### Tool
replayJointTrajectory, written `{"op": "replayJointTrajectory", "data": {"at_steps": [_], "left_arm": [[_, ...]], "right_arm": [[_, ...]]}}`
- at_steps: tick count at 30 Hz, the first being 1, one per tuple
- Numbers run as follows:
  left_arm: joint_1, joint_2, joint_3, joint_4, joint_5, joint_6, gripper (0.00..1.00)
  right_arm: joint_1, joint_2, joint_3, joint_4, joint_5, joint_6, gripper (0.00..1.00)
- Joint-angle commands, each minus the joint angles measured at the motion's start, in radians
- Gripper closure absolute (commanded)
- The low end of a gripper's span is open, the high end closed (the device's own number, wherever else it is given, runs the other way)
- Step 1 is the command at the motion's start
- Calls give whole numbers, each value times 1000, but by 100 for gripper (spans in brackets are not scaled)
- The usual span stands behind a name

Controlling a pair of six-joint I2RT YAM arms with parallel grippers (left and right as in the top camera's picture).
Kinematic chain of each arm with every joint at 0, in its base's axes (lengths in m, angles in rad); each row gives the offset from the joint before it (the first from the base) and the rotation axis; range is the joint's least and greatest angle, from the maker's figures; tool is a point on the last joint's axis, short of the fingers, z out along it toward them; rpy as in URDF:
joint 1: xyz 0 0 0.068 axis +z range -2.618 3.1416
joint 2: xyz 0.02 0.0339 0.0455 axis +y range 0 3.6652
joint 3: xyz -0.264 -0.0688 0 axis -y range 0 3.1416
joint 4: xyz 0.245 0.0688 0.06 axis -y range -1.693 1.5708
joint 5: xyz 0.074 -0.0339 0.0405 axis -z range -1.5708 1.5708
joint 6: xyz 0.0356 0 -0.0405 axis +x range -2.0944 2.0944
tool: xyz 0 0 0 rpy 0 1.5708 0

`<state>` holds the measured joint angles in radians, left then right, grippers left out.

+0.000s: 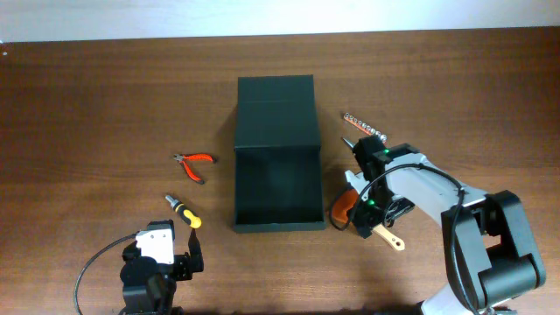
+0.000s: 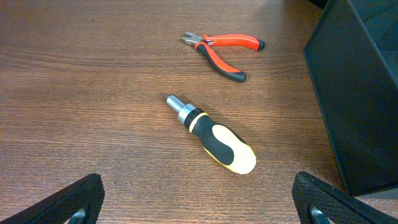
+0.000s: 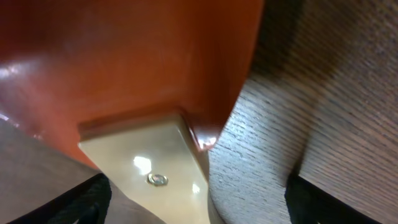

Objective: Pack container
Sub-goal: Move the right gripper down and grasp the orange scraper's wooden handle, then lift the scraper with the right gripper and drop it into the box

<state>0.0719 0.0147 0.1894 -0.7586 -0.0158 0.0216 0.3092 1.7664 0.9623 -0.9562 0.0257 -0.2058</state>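
The container (image 1: pixel 276 166) is a dark green open box in the middle of the table, its flap lid lying flat behind it; its side wall shows in the left wrist view (image 2: pixel 354 99). My left gripper (image 2: pixel 199 208) is open and empty just in front of a yellow-and-black screwdriver (image 2: pixel 214 138), which also shows in the overhead view (image 1: pixel 184 213). My right gripper (image 1: pixel 366 219) is low beside the box's right wall. It is open around a tool with an orange blade (image 3: pixel 124 56) and a tan handle (image 3: pixel 155 168).
Red-handled pliers (image 1: pixel 194 163) lie left of the box and beyond the screwdriver in the left wrist view (image 2: pixel 224 51). A strip of metal bits (image 1: pixel 359 122) lies right of the box's far end. The tool's wooden handle end (image 1: pixel 391 241) sticks out toward the front.
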Motion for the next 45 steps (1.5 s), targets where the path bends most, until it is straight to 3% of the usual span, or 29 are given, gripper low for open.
{"op": "replayJointTrajectory", "data": {"at_steps": [1,11,17,24,31,45], "left_arm": [[5,-9,-5,3,-3,-6,1],[5,-9,-5,3,-3,-6,1],[5,-9,-5,3,-3,-6,1],[5,-9,-5,3,-3,-6,1],[5,-9,-5,3,-3,-6,1],[5,-9,-5,3,-3,-6,1]], "right_arm": [[26,8,-22,24,-1,50,15],[24,8,-22,31,-27,59,51],[24,8,-22,35,-44,58,54],[24,8,-22,35,-44,58,75],[24,7,-20,33,-44,94,85],[24,-13,106,-43,-48,137,91]]}}
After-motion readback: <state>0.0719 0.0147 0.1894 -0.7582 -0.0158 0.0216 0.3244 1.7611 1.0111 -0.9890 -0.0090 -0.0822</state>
